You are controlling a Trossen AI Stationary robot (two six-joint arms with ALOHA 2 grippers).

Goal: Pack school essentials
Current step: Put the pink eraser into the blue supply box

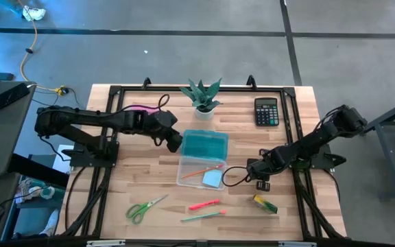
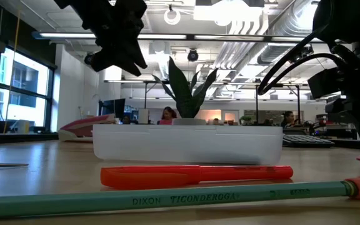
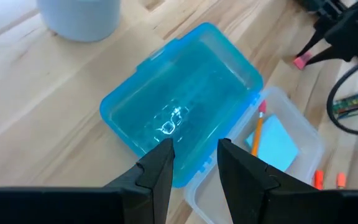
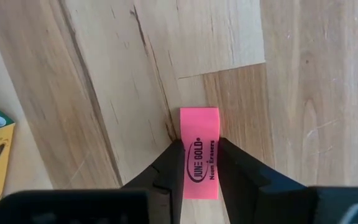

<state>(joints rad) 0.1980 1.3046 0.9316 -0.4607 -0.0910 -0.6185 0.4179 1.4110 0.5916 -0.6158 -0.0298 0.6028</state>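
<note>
The right gripper (image 4: 197, 163) had its fingers clenched on the eraser (image 4: 200, 149), low on the table (image 1: 307, 206) beside the case (image 1: 201, 168). The narrow pinch might slip or twist the eraser on lifting. Farther off, the left gripper (image 3: 194, 163) hovered over the blue lid (image 3: 179, 109), fingers slightly parted, grasping nothing; the arms could collide.

The open box (image 1: 199, 171) is sitting at the middle of the table (image 1: 129, 178), its lid (image 1: 205, 145) lying flat at twelve o'clock from its tray. A pencil (image 1: 202, 171) and a note pad (image 1: 212, 179) are lying inside the tray. The plant (image 1: 201, 97) is standing at twelve o'clock, the calculator (image 1: 267, 112) at two. The scissors (image 1: 143, 208) are lying at seven, a pen and a pencil at six, a crayon pack (image 1: 265, 204) at five, and the eraser (image 4: 199, 152) at three.
</note>
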